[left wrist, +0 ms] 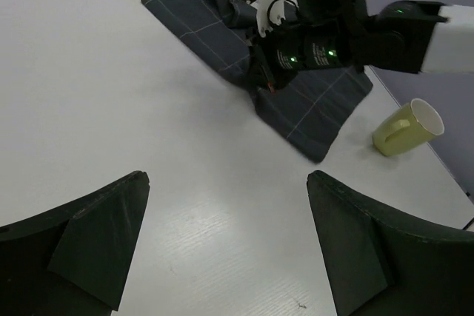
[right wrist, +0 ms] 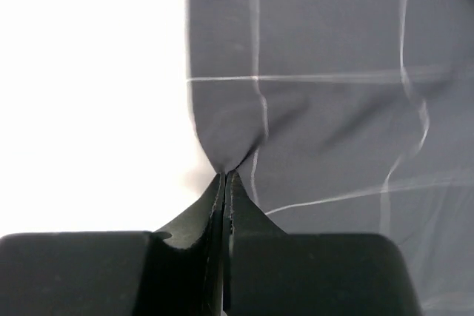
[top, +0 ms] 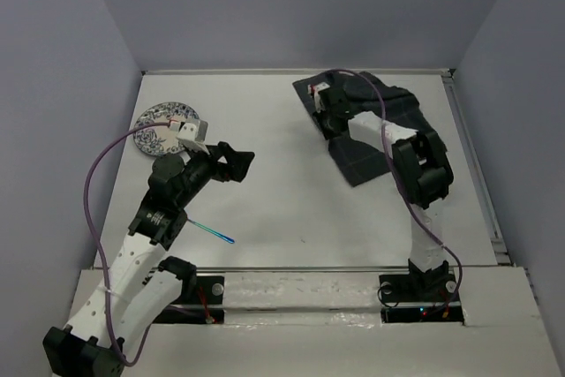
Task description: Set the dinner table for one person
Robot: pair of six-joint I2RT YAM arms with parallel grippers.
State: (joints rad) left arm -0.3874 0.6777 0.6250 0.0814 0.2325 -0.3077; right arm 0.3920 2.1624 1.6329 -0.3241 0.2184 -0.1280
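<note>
The desk [top: 291, 209], a large plain white, smooth, flat rectangular top, fills the whole floor of the walled work area, with both arm bases at its 6 o'clock edge.

A dark grey cloth with thin pale grid lines [top: 357, 165] lies rumpled on it toward 1 o'clock, set at a slant to the desk's edges. The right hand [right wrist: 224, 183] is down on this cloth at its 9 o'clock side. Its two fingers are pressed fully together, and the cloth's edge is pinched between their tips, so the fabric puckers into the grip where grey meets white.

The left hand [top: 240, 163] hangs above bare desk just left of centre, pointing toward 3 o'clock. Its fingers [left wrist: 96, 234] are spread as wide as they go, with nothing between them.

A round plate with a blue-and-white pattern [top: 152, 121] sits toward 10 o'clock, partly hidden under the left wrist. A thin teal-blue stick [top: 212, 232] lies toward 7 o'clock, beside the left arm; what it is cannot be told.

In the left wrist view a pale yellow-green mug [left wrist: 407, 127] sits just beside the cloth's corner, apart from it. Whether it is upright or tipped cannot be told.
</note>
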